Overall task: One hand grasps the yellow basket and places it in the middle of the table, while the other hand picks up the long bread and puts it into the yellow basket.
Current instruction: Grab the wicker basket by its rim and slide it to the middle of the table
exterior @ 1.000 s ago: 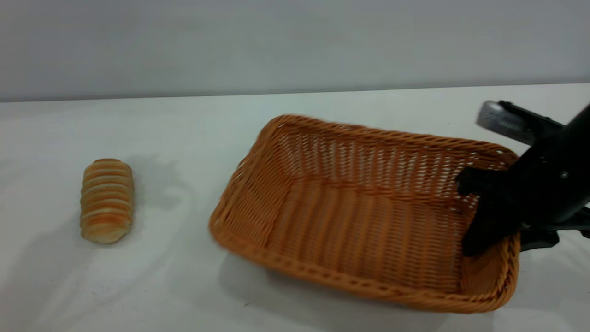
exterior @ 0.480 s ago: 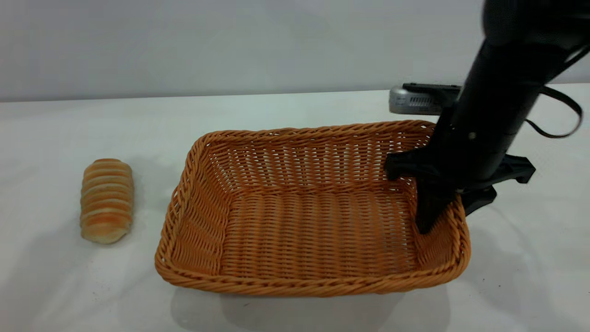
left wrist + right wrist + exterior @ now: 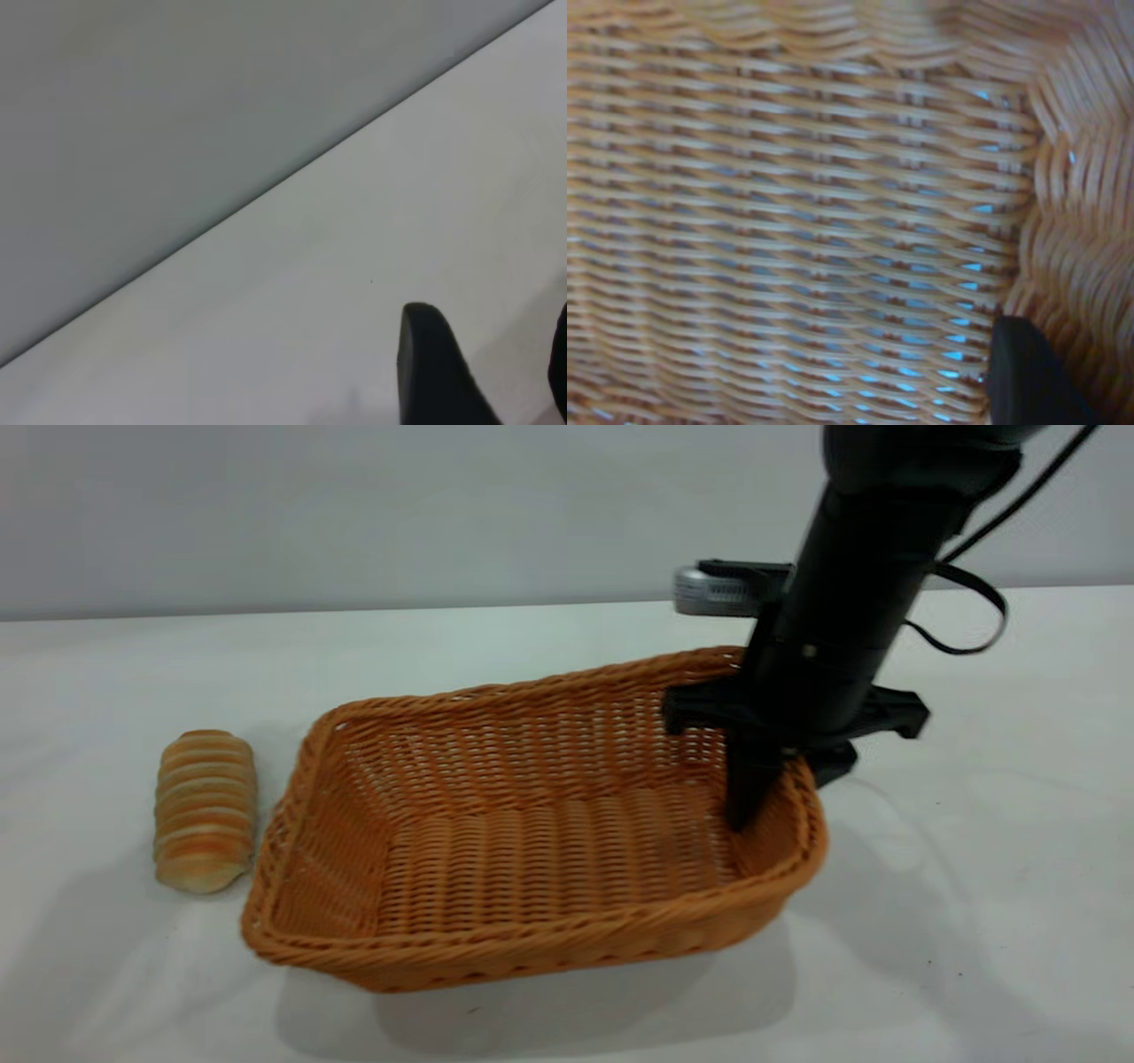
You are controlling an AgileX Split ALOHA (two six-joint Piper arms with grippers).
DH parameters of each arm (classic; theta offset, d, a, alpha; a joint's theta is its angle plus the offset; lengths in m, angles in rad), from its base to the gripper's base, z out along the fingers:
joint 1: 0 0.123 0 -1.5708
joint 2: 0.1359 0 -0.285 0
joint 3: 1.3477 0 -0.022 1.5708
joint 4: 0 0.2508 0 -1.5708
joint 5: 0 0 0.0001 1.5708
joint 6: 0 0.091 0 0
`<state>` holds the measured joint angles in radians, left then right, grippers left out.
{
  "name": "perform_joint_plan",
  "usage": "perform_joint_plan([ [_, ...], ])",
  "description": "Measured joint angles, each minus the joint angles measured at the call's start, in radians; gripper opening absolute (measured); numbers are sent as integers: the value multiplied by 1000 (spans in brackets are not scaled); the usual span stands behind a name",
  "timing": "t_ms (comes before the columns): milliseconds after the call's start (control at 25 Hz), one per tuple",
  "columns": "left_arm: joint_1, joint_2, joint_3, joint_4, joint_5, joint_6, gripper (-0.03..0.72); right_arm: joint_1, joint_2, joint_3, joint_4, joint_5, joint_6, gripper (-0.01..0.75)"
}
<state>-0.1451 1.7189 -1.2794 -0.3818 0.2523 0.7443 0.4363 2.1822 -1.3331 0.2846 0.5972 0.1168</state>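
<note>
**Basket in transit, bread waiting**

My right gripper (image 3: pixel 780 779) is clamped on the basket (image 3: pixel 532 841) wall at its 3 o'clock end — one finger inside, one outside — and that end looks lifted off the table (image 3: pixel 974 886). Placement near the middle seems almost done; release is left. The basket holds nothing. The bread (image 3: pixel 205 810) lies at its 9 o'clock, just beside it, untouched. My left gripper (image 3: pixel 483 372) hangs spread over bare table — the pickup is all ahead.
</note>
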Motion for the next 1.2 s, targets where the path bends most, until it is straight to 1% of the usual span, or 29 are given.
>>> perform_joint_plan([
  [200,0,21,-1,0,0,0,394,5,2,-5,20,8,1,151],
  [400,0,24,-1,0,-1,-1,394,9,24,-5,95,4,-37,146],
  [640,0,24,-1,0,-1,-1,394,41,74,-7,168,-25,-79,141],
  [920,0,24,-1,0,-1,-1,394,44,79,-7,127,-47,-97,147],
  [960,0,24,-1,0,-1,-1,394,44,79,-7,118,-47,-98,164],
  [1000,0,24,-1,0,-1,-1,394,44,79,-7,111,-47,-100,199],
  [1200,0,24,-1,0,-1,-1,394,44,79,-8,92,-44,-104,475],
])
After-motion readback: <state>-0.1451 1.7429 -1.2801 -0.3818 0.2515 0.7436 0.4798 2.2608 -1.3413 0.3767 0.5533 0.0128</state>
